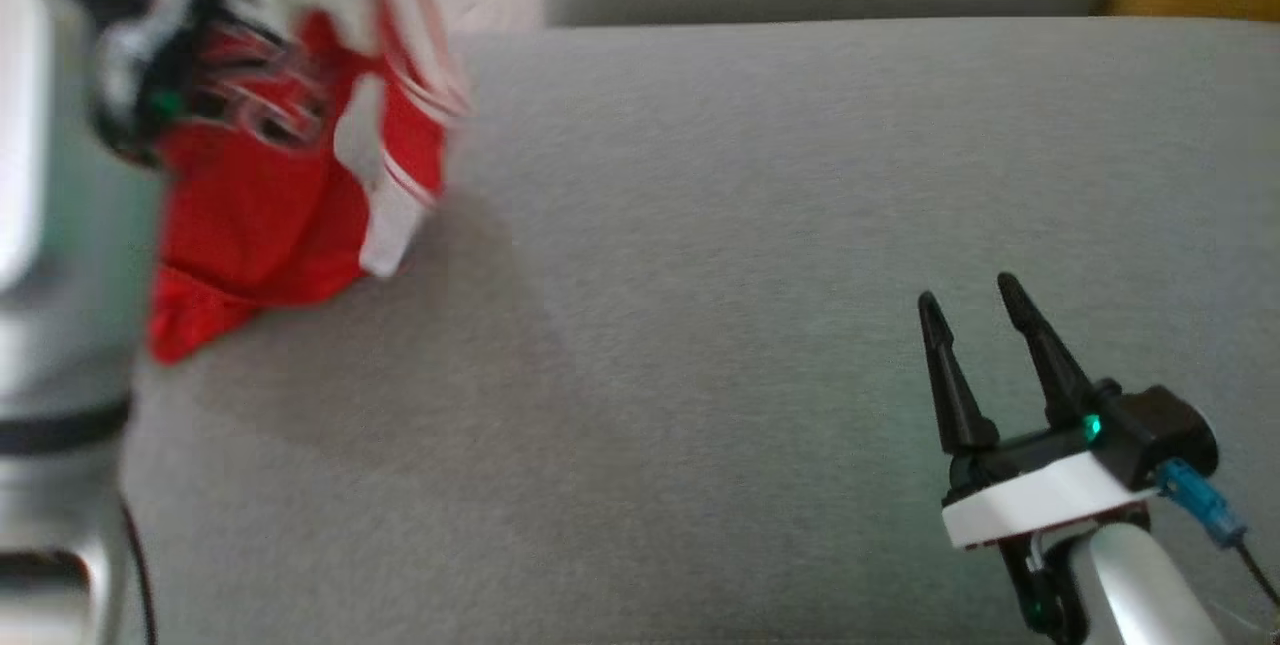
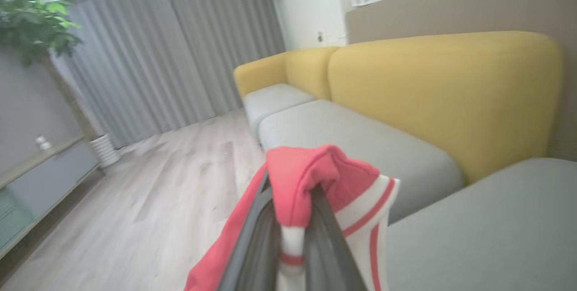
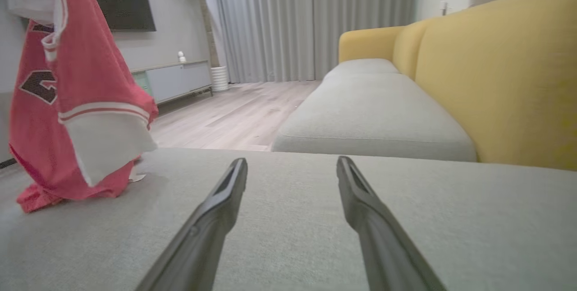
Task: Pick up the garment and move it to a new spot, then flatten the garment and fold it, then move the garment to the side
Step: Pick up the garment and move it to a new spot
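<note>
Garment (image 1: pixel 260 205), red with white trim, hung pinched in my left gripper's (image 2: pixel 290 219) clenched fingers at the head frame's upper left, its hem touching the grey cushion (image 1: pixel 750 275), while my right gripper (image 1: pixel 975 320) hovered spread and empty at lower right, with the yellow backrest (image 3: pixel 496 79) beyond.

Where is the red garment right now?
Head view, upper left: the garment hangs from the left claw, with its lower edge touching the grey cushion.
</note>
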Robot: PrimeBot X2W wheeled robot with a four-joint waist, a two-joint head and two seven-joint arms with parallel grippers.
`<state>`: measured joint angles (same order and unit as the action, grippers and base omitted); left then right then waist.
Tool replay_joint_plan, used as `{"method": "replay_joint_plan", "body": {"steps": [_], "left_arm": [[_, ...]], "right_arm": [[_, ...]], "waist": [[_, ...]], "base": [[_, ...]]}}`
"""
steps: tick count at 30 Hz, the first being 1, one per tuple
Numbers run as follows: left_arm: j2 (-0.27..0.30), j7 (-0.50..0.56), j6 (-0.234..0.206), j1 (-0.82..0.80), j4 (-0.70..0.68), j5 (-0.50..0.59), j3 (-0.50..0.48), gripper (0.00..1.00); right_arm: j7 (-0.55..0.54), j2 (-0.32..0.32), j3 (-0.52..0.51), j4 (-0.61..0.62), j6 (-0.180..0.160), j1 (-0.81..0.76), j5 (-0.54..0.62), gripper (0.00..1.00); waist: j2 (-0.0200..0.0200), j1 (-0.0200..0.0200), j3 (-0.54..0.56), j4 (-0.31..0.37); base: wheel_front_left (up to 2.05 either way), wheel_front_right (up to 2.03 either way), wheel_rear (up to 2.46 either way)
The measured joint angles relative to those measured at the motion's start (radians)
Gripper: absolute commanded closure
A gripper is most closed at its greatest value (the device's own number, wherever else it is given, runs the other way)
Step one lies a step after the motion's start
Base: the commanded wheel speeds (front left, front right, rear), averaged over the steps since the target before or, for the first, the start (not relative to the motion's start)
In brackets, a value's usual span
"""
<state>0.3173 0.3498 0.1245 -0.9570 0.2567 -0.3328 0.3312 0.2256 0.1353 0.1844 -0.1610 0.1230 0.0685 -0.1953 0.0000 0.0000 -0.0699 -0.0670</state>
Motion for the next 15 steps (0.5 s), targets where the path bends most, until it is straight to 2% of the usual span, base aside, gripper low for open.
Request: {"method": "replay_joint_plan", "body": {"steps": [4, 7, 11, 15], "left_arm": [[-0.043, 0.1, 0.007, 0.067, -0.141, -0.048, 0.101, 1.0], [-0.091, 0.126, 0.002, 0.096, -0.176, -0.057, 0.153, 1.0], [-0.193, 0.108, -0.053, 0.126, -0.144, -0.06, 0.186, 1.0], [-0.278, 0.013, -0.127, 0.137, -0.039, -0.078, 0.23, 1.0]], "right_arm": [[0.005, -0.004, 0.0, -0.008, 0.0, -0.006, -0.006, 0.0], [0.008, -0.016, 0.002, -0.013, 0.0, -0.005, -0.008, 0.0], [0.015, -0.029, 0.004, -0.024, 0.0, -0.003, -0.013, 0.0], [0.02, -0.033, 0.011, -0.035, 0.0, 0.005, -0.015, 0.0]], "waist": [[0.0, 0.0, 0.025, 0.062], [0.0, 0.0, 0.026, 0.107], [0.0, 0.0, 0.019, 0.163], [0.0, 0.0, 0.006, 0.218]], "base": [[0.0, 0.0, 0.0], [0.0, 0.0, 0.0], [0.0, 0.0, 0.0], [0.0, 0.0, 0.0]]}}
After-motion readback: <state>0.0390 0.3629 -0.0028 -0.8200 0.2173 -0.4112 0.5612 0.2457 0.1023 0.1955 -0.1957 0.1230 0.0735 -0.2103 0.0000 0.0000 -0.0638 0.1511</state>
